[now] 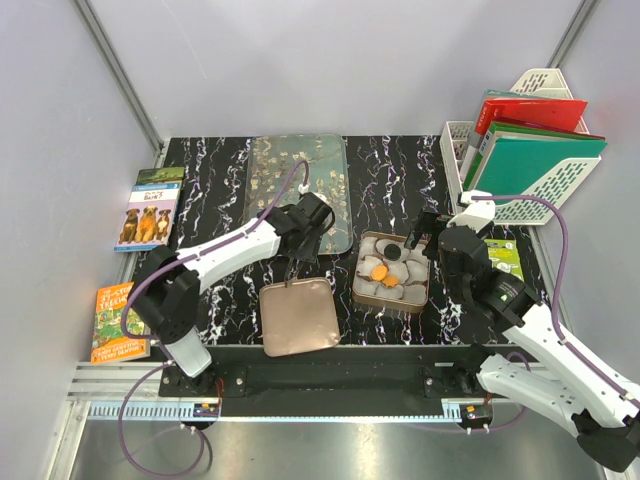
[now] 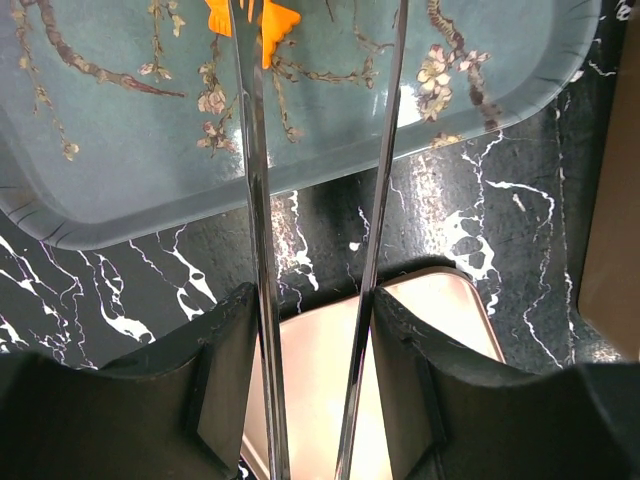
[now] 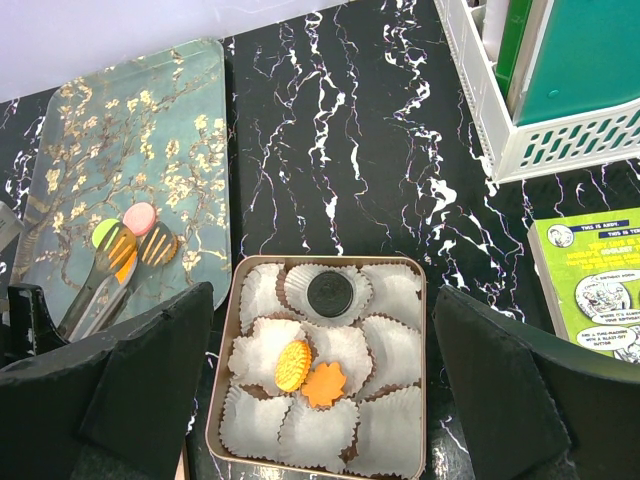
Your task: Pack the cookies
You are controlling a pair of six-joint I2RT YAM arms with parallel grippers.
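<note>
My left gripper is shut on metal tongs. The tong tips are apart, next to an orange cookie on the blossom-pattern tray. In the right wrist view, green, pink and brown striped cookies lie on the tray by the tong tips. The square tin, lined with white wrappers, holds a dark brown round cookie, an orange round one and an orange flower one. My right gripper is open and empty above the tin.
The rose-gold lid lies near the front edge, under my left wrist. Three books lie at the left. A white file rack with folders stands back right, with a green booklet before it.
</note>
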